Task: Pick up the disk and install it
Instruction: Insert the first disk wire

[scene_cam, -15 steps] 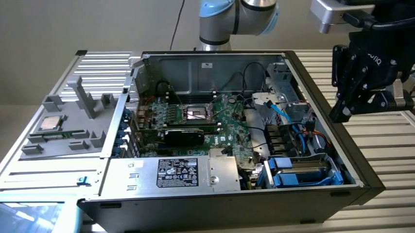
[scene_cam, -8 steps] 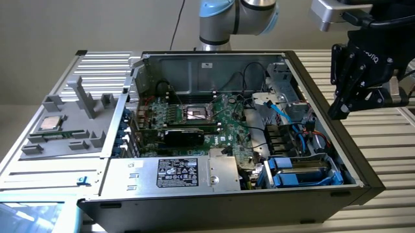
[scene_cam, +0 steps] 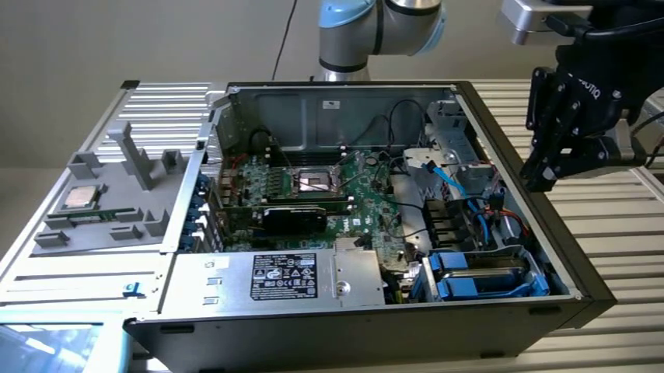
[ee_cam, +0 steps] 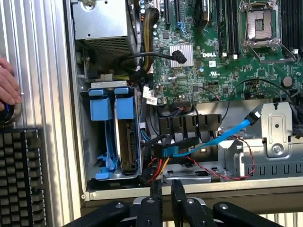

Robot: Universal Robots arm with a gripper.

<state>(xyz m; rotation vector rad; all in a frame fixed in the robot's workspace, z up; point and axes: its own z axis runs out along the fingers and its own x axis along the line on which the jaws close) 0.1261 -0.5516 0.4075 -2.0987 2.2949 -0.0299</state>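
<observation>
The disk [scene_cam: 483,273] sits blue-framed inside the case [scene_cam: 311,326], lower right of the exterior view. Further right, the gripper [scene_cam: 542,180] hangs outside, fingers [ee_cam: 155,196] slightly parted and empty. The loose blue cable [ee_cam: 227,131] nearby could snag them.

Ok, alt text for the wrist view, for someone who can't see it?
The gripper hangs over the edge of an open computer case, jaws slightly apart and empty, near the disk, which sits in its blue carrier in the drive cage. Beyond lies the motherboard; a person's hand and a keyboard are beside the case.
</observation>
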